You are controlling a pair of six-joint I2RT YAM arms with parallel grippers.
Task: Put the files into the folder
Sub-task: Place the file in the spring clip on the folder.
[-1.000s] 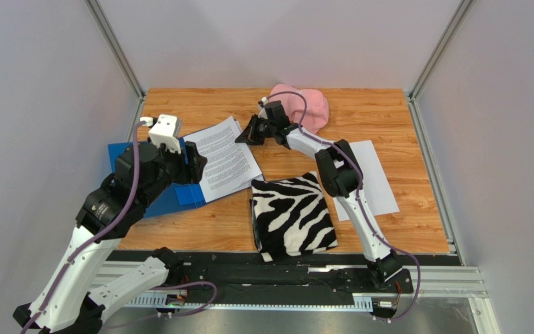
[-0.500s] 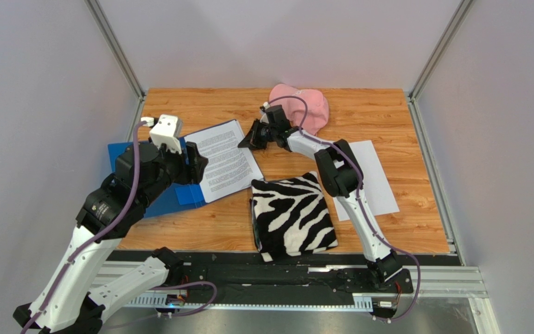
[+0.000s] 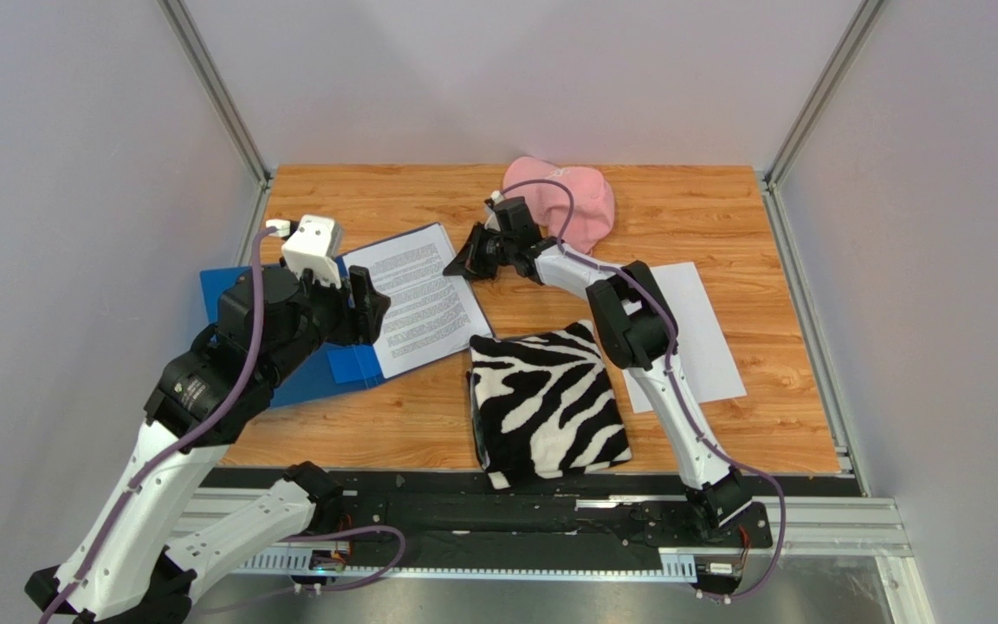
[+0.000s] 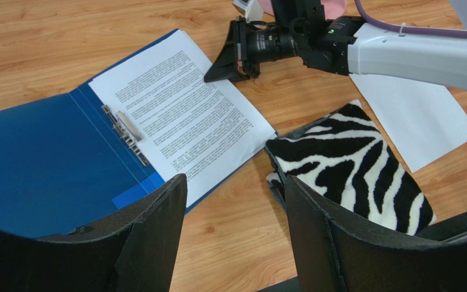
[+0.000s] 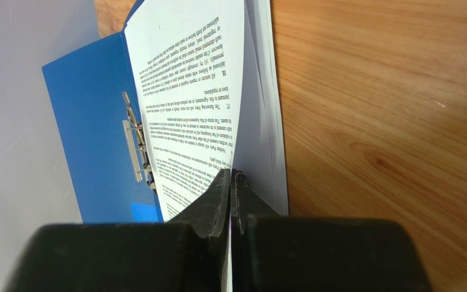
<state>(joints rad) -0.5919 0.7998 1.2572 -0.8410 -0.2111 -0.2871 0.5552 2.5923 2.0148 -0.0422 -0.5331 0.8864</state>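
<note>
The blue folder point(image 3: 234, 284) lies open at the left of the table, its metal clip point(image 4: 123, 129) showing at the spine. A stack of printed files point(image 3: 416, 302) rests on its right half. My right gripper point(image 3: 461, 264) is shut on the far edge of the top sheet point(image 5: 187, 91) and holds that edge lifted off the stack point(image 5: 265, 121). My left gripper point(image 3: 364, 302) is open and empty, hovering above the folder. Another white sheet point(image 3: 700, 332) lies flat at the right under the right arm.
A zebra-striped folded cloth point(image 3: 546, 406) lies at the near middle, just right of the folder. A pink cap point(image 3: 572, 198) sits at the back behind the right gripper. Grey walls close in left and right.
My right gripper has come down slightly with the top sheet's edge. My left arm has hardly moved.
</note>
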